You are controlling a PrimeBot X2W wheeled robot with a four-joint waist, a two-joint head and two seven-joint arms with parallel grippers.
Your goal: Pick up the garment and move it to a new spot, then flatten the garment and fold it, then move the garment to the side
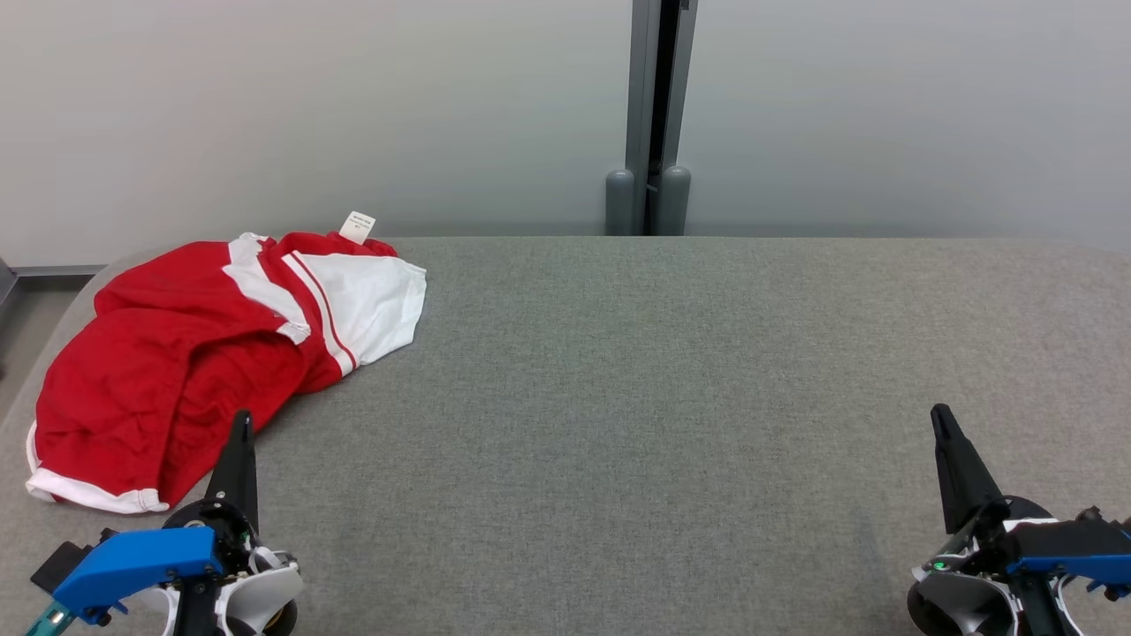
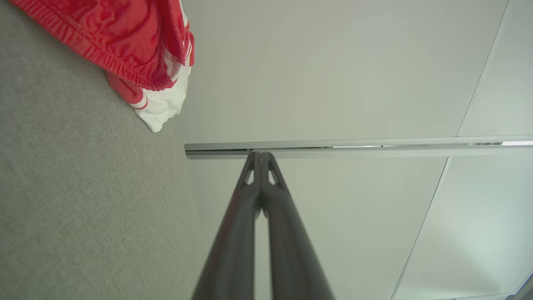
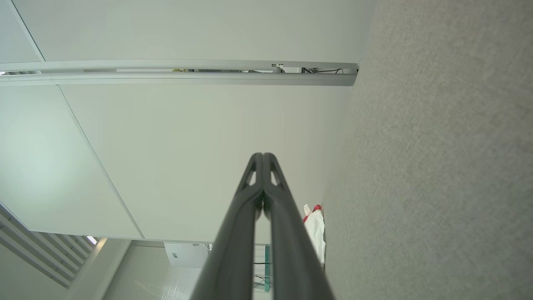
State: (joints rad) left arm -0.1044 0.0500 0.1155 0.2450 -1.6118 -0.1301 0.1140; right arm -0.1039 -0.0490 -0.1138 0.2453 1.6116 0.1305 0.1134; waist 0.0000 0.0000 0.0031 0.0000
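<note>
A grey fabric-covered tabletop runs ahead of the left gripper and right gripper to a plain pale wall. Far ahead, between the two, a grey metal post splits the wall panels, two rounded grey caps at its foot; the light is soft and even

light: bright, even, diffuse | shadows: faint | focus: sharp | wrist views: wide-angle bending at edges

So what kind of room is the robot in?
Probably a lab or office test space, not a home: plain pale partition panels joined by a grey metal post, and a grey fabric-covered table holding a red-and-white garment.
</note>
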